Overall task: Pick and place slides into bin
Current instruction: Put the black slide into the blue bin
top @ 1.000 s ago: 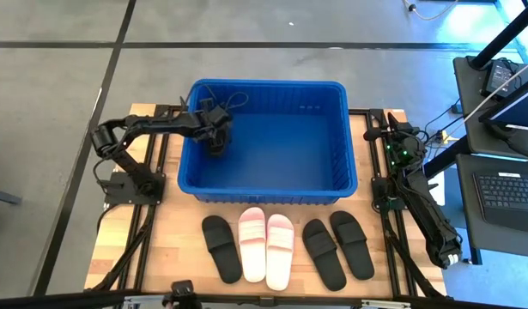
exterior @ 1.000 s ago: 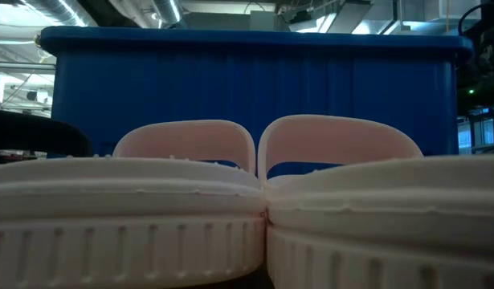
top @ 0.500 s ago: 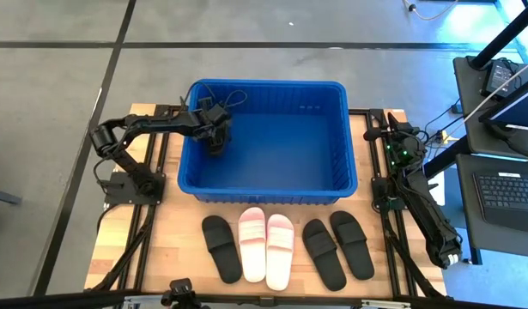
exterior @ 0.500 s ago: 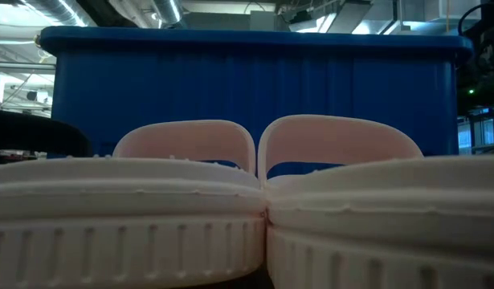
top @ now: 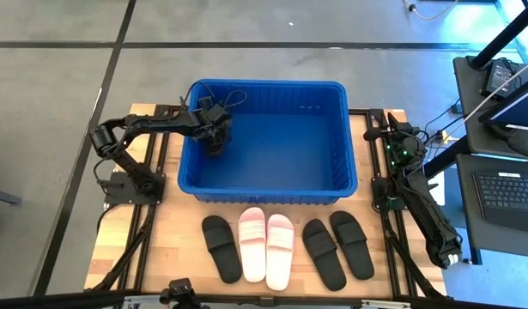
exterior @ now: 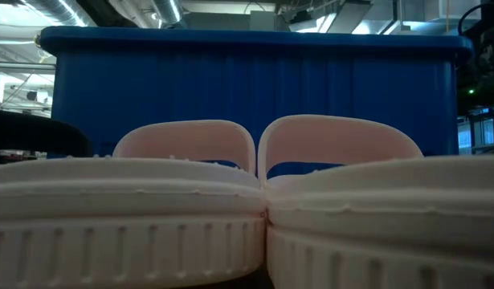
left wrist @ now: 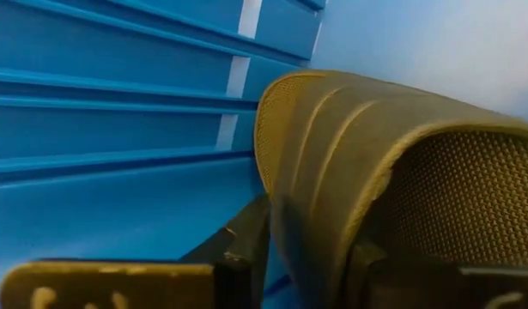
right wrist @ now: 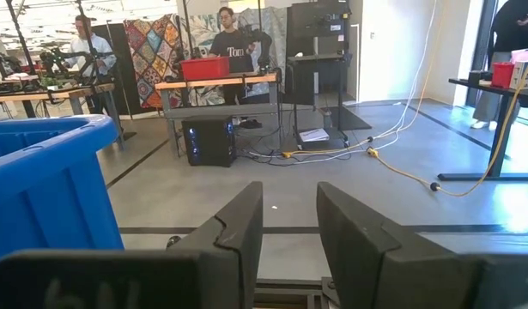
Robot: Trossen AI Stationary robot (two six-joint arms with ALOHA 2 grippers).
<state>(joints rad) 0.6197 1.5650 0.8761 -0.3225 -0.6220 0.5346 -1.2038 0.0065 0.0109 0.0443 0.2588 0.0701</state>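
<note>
**Left gripper inside the blue bin with a black slide; right arm parked at the surface's edge**

The left gripper (top: 216,142) reaches over the rim of the large rectangular bright blue plastic bin (top: 265,190) and sits low inside it, close to the bin's left wall. Directly ahead of that gripper, in its wrist view, a matte black flat slip-on slide (left wrist: 375,180) stands on edge against the slotted blue wall, its textured footbed facing outward. One dark finger (left wrist: 246,249) lies just beside the slide's sole; whether the gripper grips the slide or has let go cannot be told.

Well apart from this gripper, outside the bin's near wall, five more slides lie in a row on the wooden surface (top: 173,257): a single black slide (top: 221,247), a pair of pale pink-white slides (top: 265,245) touching side by side, then a pair of black slides (top: 338,246).

The right gripper (right wrist: 288,225) rests at the surface's right edge, beside the bin's outer wall, its fingers parted with nothing between them.
</note>
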